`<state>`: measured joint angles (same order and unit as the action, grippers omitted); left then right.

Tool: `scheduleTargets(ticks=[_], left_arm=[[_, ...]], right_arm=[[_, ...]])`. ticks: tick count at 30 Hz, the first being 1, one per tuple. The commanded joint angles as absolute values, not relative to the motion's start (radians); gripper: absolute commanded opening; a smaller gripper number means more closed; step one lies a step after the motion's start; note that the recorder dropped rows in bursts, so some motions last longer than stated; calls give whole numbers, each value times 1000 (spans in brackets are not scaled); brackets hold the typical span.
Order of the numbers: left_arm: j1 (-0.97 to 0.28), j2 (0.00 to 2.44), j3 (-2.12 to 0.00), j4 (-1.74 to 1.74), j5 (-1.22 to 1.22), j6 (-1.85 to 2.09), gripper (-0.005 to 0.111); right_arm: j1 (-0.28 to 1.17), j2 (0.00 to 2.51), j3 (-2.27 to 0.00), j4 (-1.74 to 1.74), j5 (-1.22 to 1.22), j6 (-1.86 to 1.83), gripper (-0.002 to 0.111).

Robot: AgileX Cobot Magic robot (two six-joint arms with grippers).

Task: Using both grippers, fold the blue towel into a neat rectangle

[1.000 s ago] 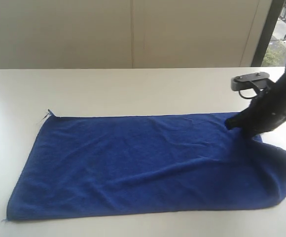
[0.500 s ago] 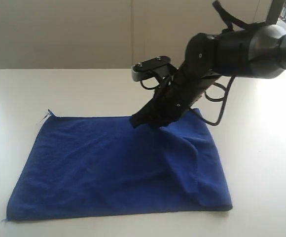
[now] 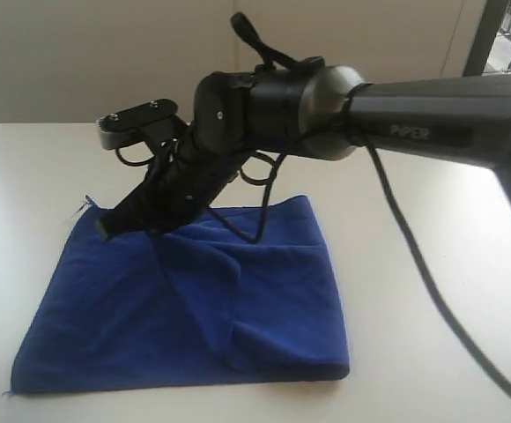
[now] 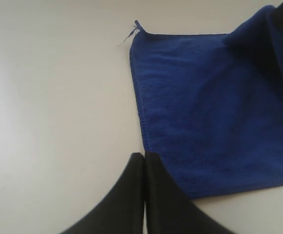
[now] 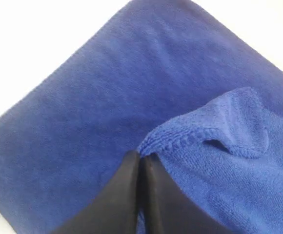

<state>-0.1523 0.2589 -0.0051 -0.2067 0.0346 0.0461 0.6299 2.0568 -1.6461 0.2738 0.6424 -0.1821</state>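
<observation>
The towel [image 3: 238,300] lies near and left on the bench [image 3: 26,167], its right part doubled over the left. The right tool [image 3: 106,226] reaches across, pinching its edge above the far left corner. The left tool [image 4: 144,163] is held up away from the towel.

White table [image 3: 35,167] carrying blue towel [image 3: 264,308], towel lying spread on tabletop. Right part lying doubled over rest, fold running down right side, one corner standing up off lower layer. Loose thread [image 3: 86,204] trailing onto table at far left corner.
</observation>
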Motion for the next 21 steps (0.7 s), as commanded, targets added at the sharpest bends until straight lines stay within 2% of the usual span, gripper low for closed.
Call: scheduleTargets(ticks=[1,11,18,21], left_arm=[[-151,253,0,-207,31,49,0],[-151,253,0,-207,31,49,0],[-151,253,0,-207,31,49,0],[-151,253,0,-207,31,49,0]], right_arm=[[667,2110,-1732,302,634,-175,0],[697,2231,-1903,349,644,-153,0],[697,2287,-1944,356,625,-153,0],[697,2294,-1944,363,614,-159,11]])
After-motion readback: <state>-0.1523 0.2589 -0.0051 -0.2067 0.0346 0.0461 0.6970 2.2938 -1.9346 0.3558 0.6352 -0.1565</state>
